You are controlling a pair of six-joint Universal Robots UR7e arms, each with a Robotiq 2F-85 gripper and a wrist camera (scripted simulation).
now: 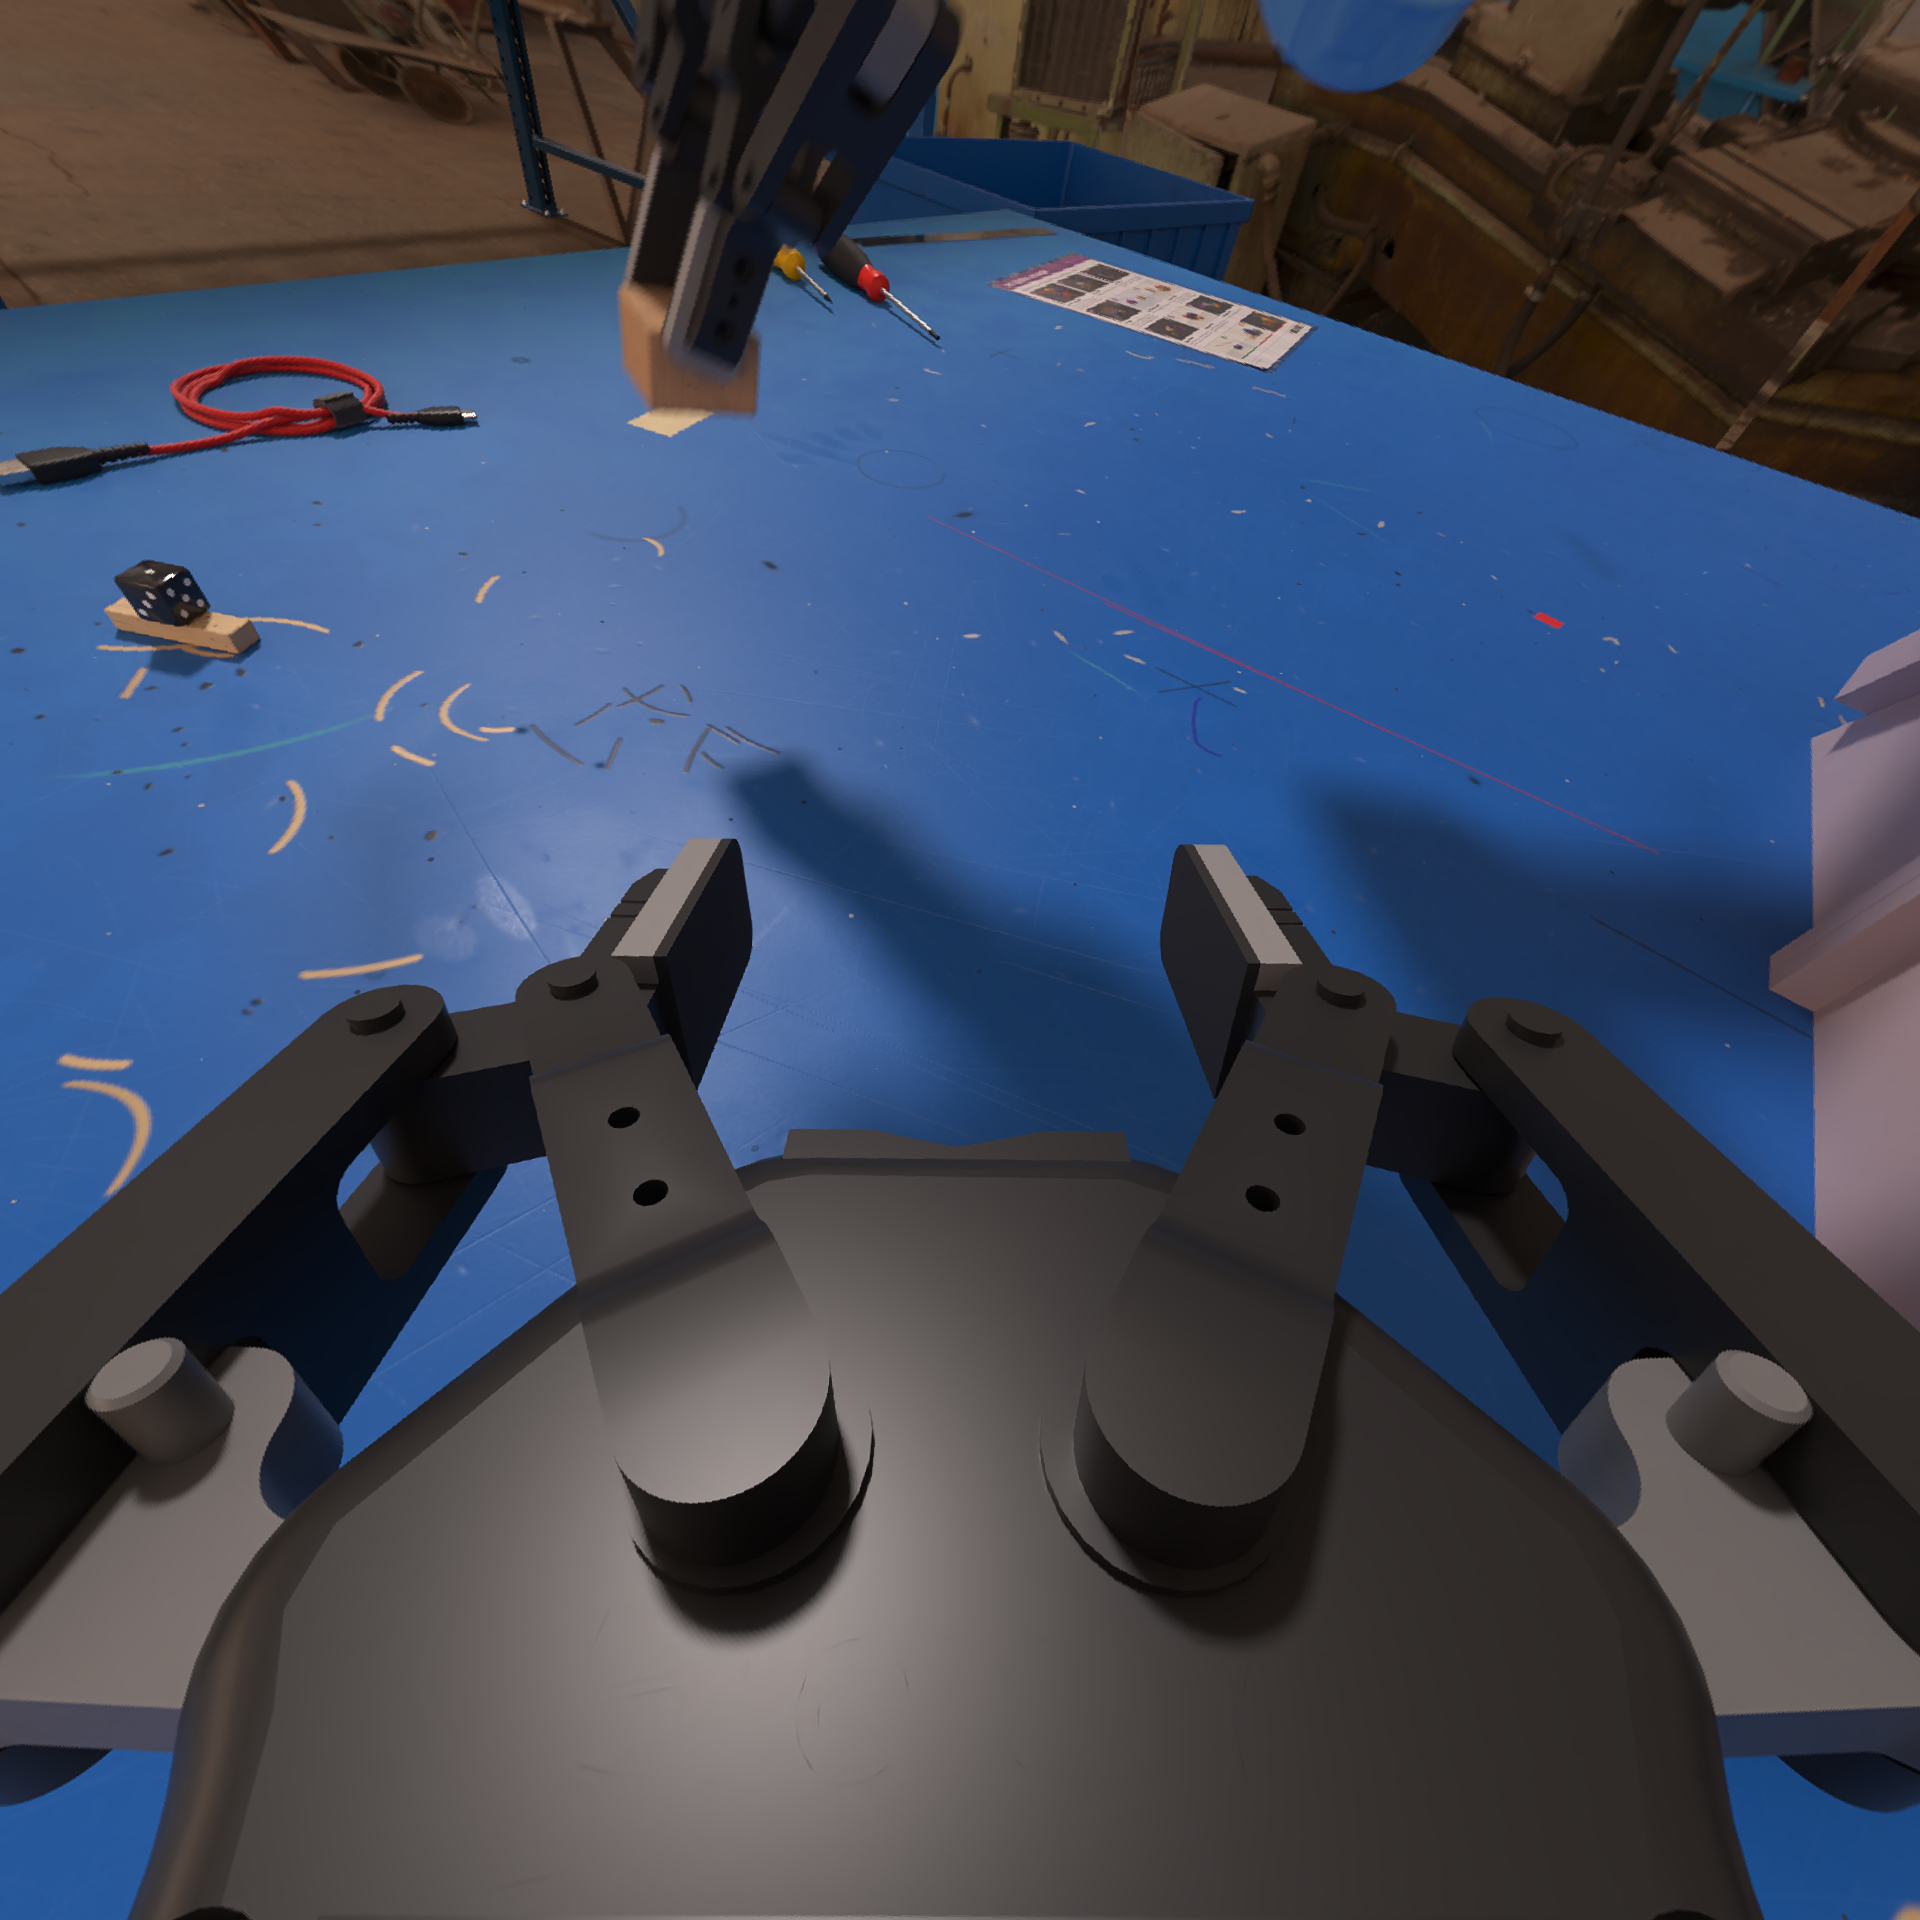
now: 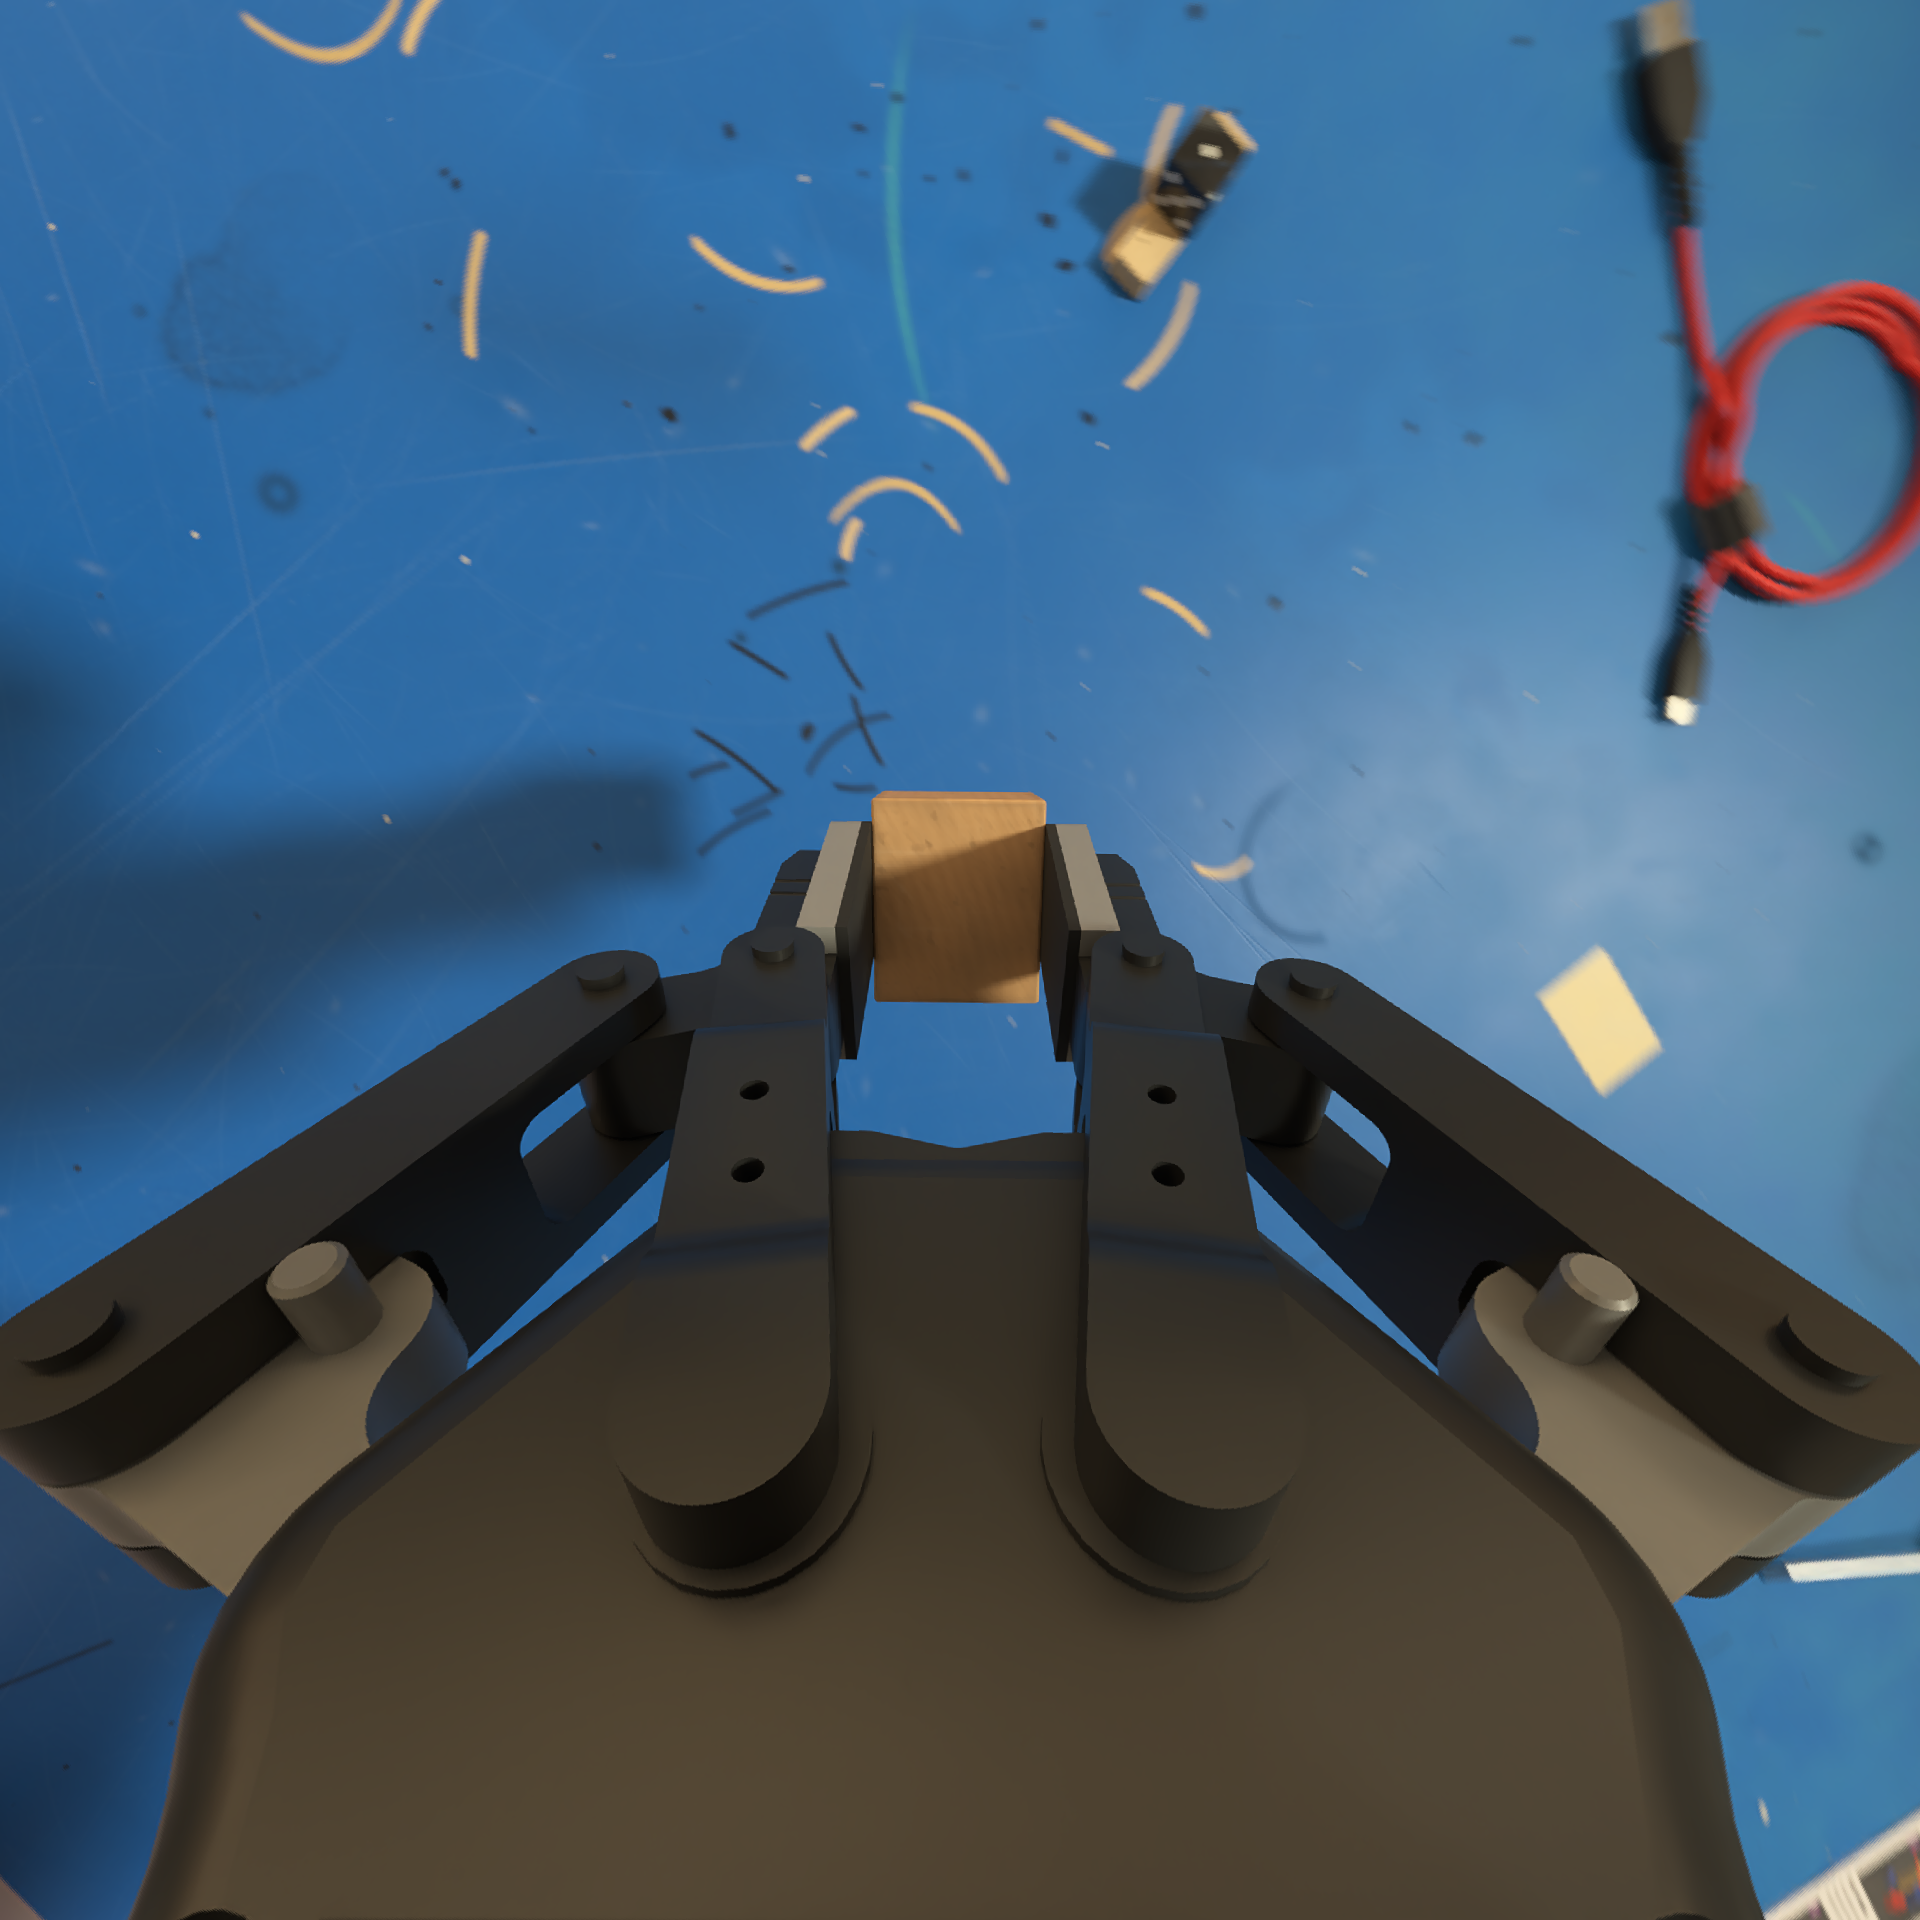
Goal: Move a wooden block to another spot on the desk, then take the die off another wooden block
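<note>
My right gripper (image 2: pixel 957 842) is shut on a tan wooden block (image 2: pixel 956 899) and holds it above the blue desk (image 2: pixel 416 623). In the left wrist view the same gripper (image 1: pixel 698 348) hangs at the far side with the block (image 1: pixel 681 379) in it. A black die (image 1: pixel 164 592) with white pips sits on a flat pale wooden block (image 1: pixel 197 629) at the left of the desk; the die (image 2: pixel 1205 161) and its block (image 2: pixel 1138 249) also show blurred in the right wrist view. My left gripper (image 1: pixel 956 914) is open and empty, low over the near part of the desk.
A coiled red cable (image 1: pixel 275 400) lies at the far left; it also shows in the right wrist view (image 2: pixel 1808 447). Two screwdrivers (image 1: pixel 883 286) and a printed sheet (image 1: pixel 1153 307) lie at the far edge. A small pale patch (image 2: pixel 1600 1018) marks the desk. A light grey box (image 1: pixel 1870 935) stands at the right.
</note>
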